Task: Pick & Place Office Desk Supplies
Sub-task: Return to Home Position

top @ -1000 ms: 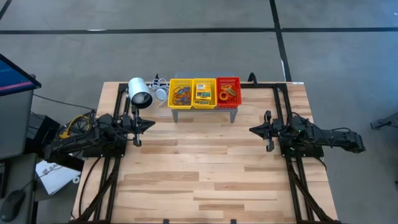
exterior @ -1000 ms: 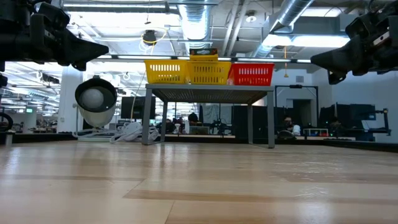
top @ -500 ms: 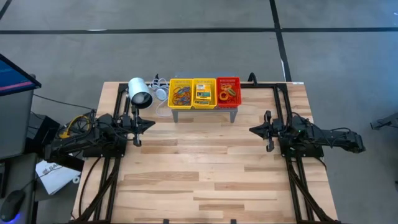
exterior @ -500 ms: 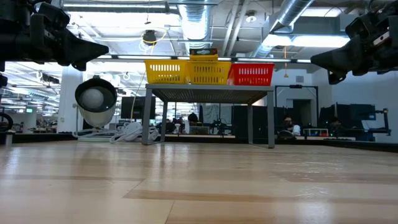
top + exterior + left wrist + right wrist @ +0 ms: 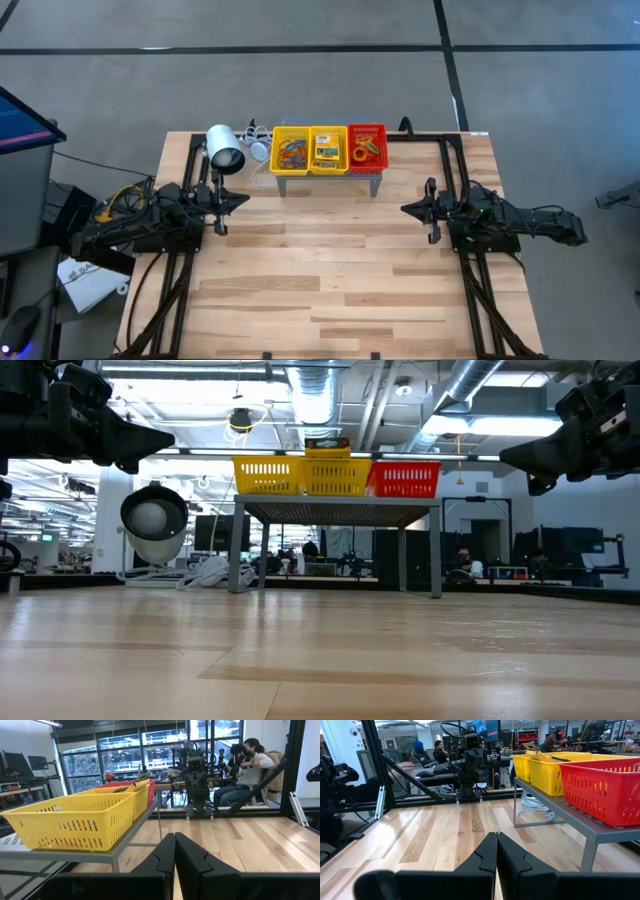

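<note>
High view shows contents: rubber bands (image 5: pixel 290 152) in left yellow basket (image 5: pixel 274 150), crayon boxes (image 5: pixel 327 153) in middle yellow basket (image 5: pixel 328 129), orange rings (image 5: pixel 366 151) in red basket (image 5: pixel 384 148). All sit on grey stand (image 5: pixel 330 176) at worktop (image 5: pixel 330 270) far edge. Low view: basket sides and a box sticking up above the middle basket. Wrist views: left hand (image 5: pixel 175 836) and right hand (image 5: pixel 496 835) fingers pressed together, empty. Hands at opposite worktop sides, well apart; bare wood between.

- Rubber bands (image 5: pixel 290 151): reddish-brown tangle in the yellow basket (image 5: pixel 290 129), well apart from the left gripper (image 5: pixel 243 200).
- Crayon box (image 5: pixel 327 152): yellow-and-green, tilted in the middle basket (image 5: pixel 328 128), about equally far from both grippers.
- Rings (image 5: pixel 365 150): orange, in the red basket (image 5: pixel 367 126), nearer the right gripper (image 5: pixel 406 209).
</note>
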